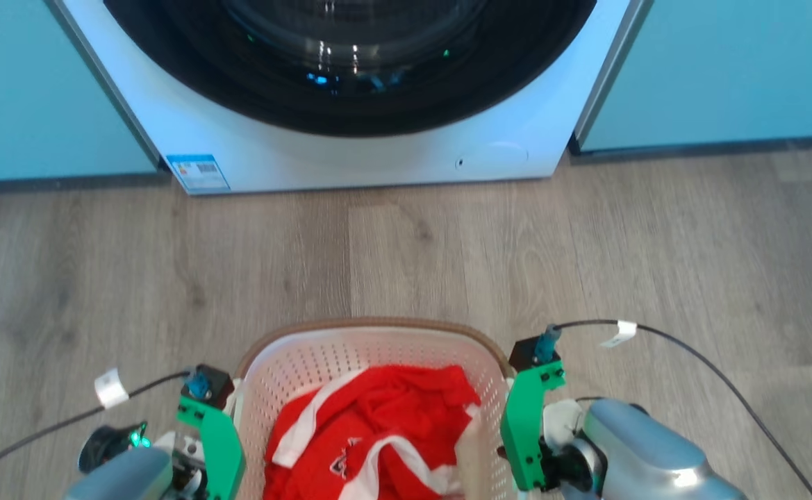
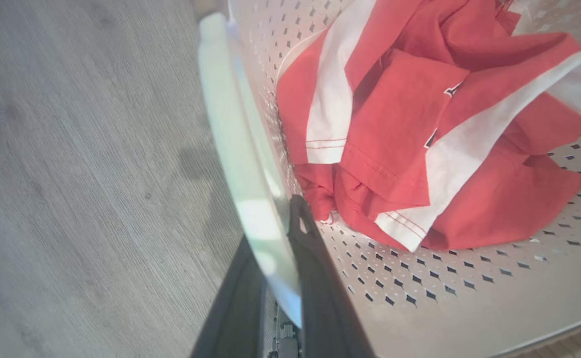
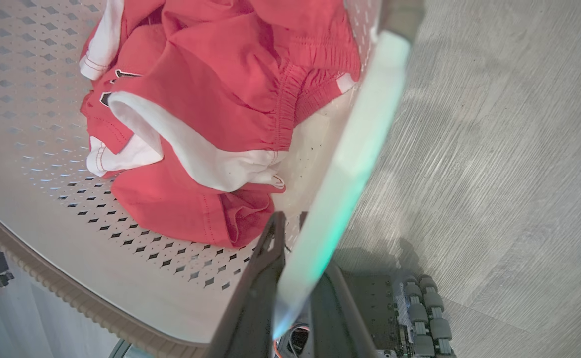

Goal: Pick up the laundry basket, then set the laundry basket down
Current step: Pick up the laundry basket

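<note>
The laundry basket (image 1: 287, 368), white and perforated with a brown rim, is at the bottom centre of the head view and holds a red and white garment (image 1: 378, 423). My arms flank it, their green wrist mounts on the left (image 1: 211, 430) and right (image 1: 527, 417). In the left wrist view my left gripper (image 2: 275, 248) is shut on the basket's white left handle (image 2: 235, 149), one dark finger (image 2: 315, 278) inside the basket wall. In the right wrist view my right gripper (image 3: 295, 243) is shut on the white right handle (image 3: 360, 144).
A white washing machine (image 1: 378, 160) with a dark round door (image 1: 350, 76) stands ahead, between teal panels (image 1: 44, 90). Wood floor (image 1: 447, 250) lies between it and the basket. Black cables (image 1: 711, 368) trail from both wrists. My base's rollers (image 3: 422, 308) sit under the right handle.
</note>
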Motion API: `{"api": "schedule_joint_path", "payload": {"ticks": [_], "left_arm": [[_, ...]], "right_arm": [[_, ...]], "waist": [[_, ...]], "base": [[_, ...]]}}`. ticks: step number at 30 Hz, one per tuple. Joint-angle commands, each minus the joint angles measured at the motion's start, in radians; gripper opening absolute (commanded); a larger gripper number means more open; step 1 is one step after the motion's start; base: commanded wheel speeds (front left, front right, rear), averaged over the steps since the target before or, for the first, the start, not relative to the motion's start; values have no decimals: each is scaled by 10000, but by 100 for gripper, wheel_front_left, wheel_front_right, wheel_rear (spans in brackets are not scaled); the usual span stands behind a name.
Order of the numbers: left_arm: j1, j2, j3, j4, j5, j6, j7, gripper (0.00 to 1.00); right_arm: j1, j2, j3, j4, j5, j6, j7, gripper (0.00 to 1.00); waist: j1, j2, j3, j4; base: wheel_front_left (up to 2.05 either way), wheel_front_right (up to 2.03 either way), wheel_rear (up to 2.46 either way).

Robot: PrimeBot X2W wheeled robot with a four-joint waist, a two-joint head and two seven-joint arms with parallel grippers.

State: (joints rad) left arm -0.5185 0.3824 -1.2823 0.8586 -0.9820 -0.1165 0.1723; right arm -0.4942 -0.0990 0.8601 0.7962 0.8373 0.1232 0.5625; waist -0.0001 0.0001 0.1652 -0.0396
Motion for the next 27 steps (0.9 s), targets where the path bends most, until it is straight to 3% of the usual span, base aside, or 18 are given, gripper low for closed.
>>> {"api": "schedule_joint_path", "payload": {"ticks": [1, 15, 27], "left_arm": [[-82, -9, 33, -590, -12, -142, 49, 0], [23, 510, 24, -1288, -366, -142, 939, 0], [18, 543, 24, -1268, -588, -142, 935, 0]], "right_arm": [[14, 430, 267, -667, 70, 75, 11, 0], [183, 213, 194, -1249, 232, 75, 442, 0], [-12, 59, 211, -1553, 47, 75, 573, 0]], "waist": [[1, -1, -307, 36], [1, -1, -1380, 313], [1, -1, -1606, 392]], "base": [[0, 0, 0], [0, 0, 0], [0, 0, 0]]}}
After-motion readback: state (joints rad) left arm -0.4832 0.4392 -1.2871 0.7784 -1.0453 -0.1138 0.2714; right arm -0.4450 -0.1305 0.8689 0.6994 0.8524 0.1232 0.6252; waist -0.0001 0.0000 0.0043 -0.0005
